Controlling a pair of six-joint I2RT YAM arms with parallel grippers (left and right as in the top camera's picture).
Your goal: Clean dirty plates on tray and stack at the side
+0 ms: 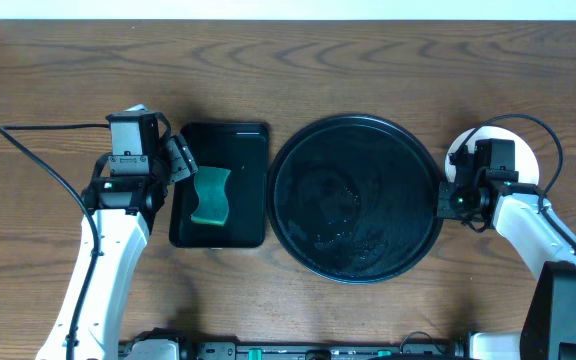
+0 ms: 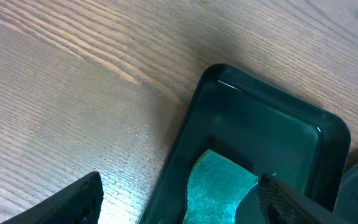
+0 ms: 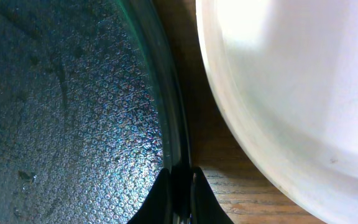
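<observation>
The large round black tray (image 1: 356, 197) lies at the middle of the table with no plate on it; its wet textured floor fills the left of the right wrist view (image 3: 67, 106). My right gripper (image 1: 444, 198) is shut on the tray's right rim (image 3: 180, 186). The plates (image 1: 528, 160) sit to the right of the tray, mostly under my right arm; a white plate shows in the right wrist view (image 3: 291, 93). How many are stacked I cannot tell. My left gripper (image 1: 180, 160) is open and empty (image 2: 179, 202) over the left edge of the rectangular tray.
A small rectangular black tray (image 1: 253, 140) stands left of the round tray and holds a green sponge (image 1: 210, 195), seen also in the left wrist view (image 2: 219, 186). A black cable (image 1: 48, 150) runs across the table at the left.
</observation>
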